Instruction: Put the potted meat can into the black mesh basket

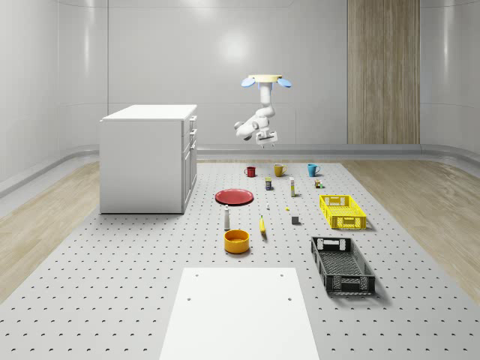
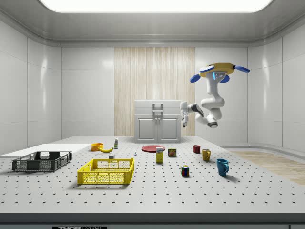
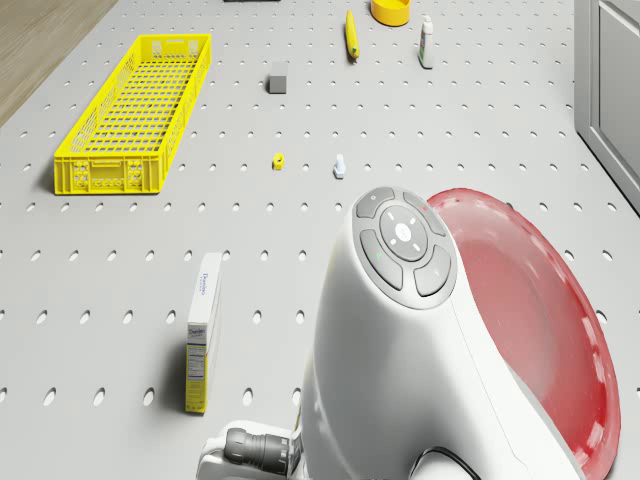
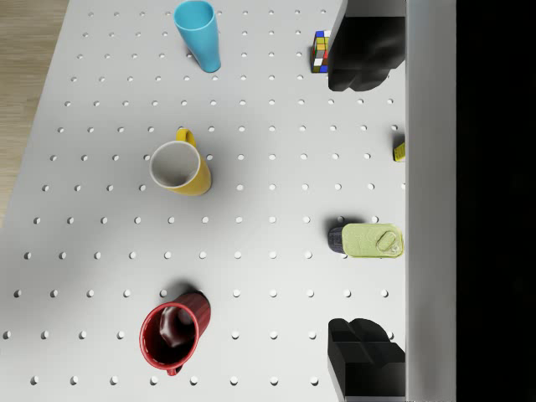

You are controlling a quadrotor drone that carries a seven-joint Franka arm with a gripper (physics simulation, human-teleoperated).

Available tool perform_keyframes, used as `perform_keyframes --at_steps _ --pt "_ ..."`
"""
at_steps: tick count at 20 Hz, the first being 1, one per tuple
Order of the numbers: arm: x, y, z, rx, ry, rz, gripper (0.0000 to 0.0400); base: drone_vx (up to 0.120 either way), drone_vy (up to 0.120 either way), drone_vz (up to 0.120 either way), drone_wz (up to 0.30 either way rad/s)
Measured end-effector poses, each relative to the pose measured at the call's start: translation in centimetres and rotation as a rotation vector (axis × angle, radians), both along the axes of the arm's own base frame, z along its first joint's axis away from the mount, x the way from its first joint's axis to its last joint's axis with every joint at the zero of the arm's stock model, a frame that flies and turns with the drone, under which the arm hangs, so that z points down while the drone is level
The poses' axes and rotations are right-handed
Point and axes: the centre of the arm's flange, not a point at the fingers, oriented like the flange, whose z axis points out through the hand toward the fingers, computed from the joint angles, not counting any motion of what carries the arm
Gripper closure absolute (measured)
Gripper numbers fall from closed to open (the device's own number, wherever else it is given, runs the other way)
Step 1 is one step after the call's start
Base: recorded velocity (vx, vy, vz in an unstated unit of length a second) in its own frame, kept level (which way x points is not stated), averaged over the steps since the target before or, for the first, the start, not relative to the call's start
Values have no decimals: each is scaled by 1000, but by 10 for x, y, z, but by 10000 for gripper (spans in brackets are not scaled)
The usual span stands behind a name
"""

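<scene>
High above the can (image 4: 373, 241), end effector (image 4: 363, 201) agape

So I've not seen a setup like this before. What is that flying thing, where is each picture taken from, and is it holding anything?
It is a simulated drone carrying a white robot arm that ends in a two-finger end effector. It hovers in the air above the far end of a perforated floor. One picture looks down on the whole scene, one looks from the side, one from the drone's body, and one from the arm's wrist.

On the floor lie mugs, a red plate, a yellow crate and the black mesh basket. The wrist view looks down at the potted meat can, standing on the floor between the dark fingers. The fingers are spread apart and hold nothing.
</scene>
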Motion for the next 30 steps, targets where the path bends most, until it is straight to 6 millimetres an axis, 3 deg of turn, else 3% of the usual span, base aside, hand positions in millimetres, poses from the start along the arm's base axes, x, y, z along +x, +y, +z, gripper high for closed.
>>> perform_keyframes --at_steps 8,22,30 --pt "0 -12 -2 -124 4 -3 0 120 0 -120 0" --pt "0 -16 -2 -160 5 -4 0 120 -20 -103 0" --pt "0 -16 -2 -162 6 -4 0 0 0 -110 0"
